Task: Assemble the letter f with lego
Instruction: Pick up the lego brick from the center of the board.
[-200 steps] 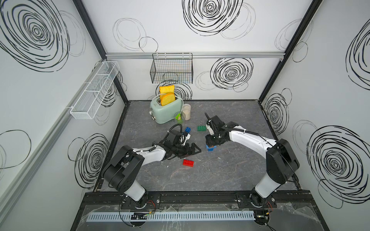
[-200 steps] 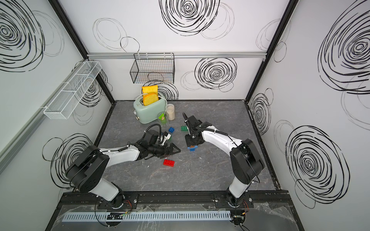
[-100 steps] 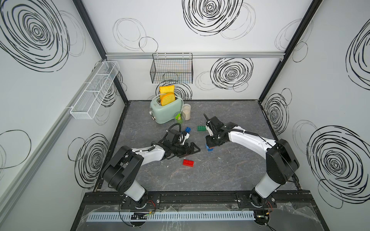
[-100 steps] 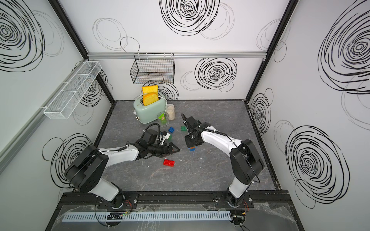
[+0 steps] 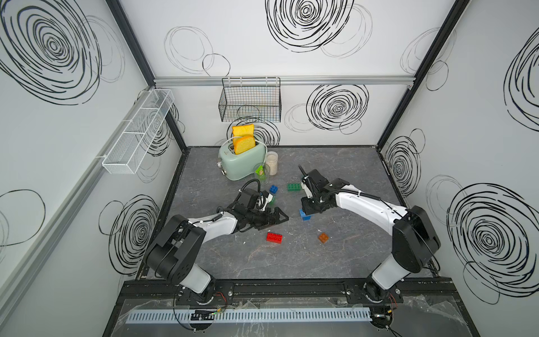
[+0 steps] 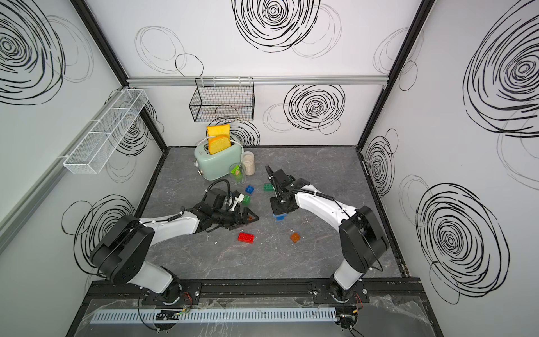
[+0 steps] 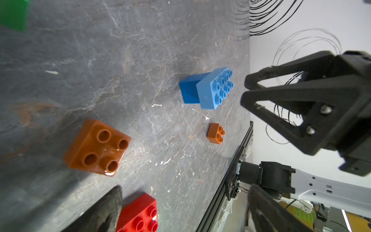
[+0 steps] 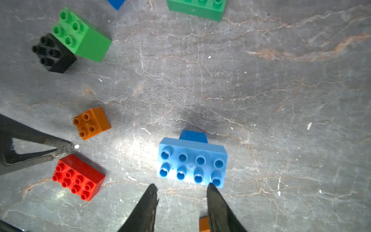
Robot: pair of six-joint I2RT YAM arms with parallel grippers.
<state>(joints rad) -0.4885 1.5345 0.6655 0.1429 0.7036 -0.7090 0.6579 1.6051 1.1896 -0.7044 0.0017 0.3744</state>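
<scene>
Nearest the front edge of the bench (image 5: 262, 262) lie an orange brick (image 5: 323, 237) and, more to the left, a red oblong brick (image 5: 274, 237). Just behind, the left gripper (image 5: 280, 217) is low w/ jaws wide apart, nothing in them; a second orange brick (image 8: 91, 122) sits beside its tip. Approx. mid-bench the right gripper (image 8: 181, 187) hangs over a light-blue brick (image 8: 191, 162) stacked on a dark-blue brick (image 8: 193, 136), jaws a little apart, not grasping. Farther: green square brick (image 8: 80, 34) against black square brick (image 8: 53, 53), small blue brick (image 5: 273, 189), green oblong brick (image 5: 293, 187); toaster (image 5: 242, 163) at far edge.

A robotics lab test cell: white walls (image 5: 291, 67) scribbled with black swirls box in a grey stone-look desk (image 5: 335, 163); a left arm (image 5: 215, 226) and right arm (image 5: 364, 205) stand mounted on a black rail (image 5: 291, 289) at its near edge.
</scene>
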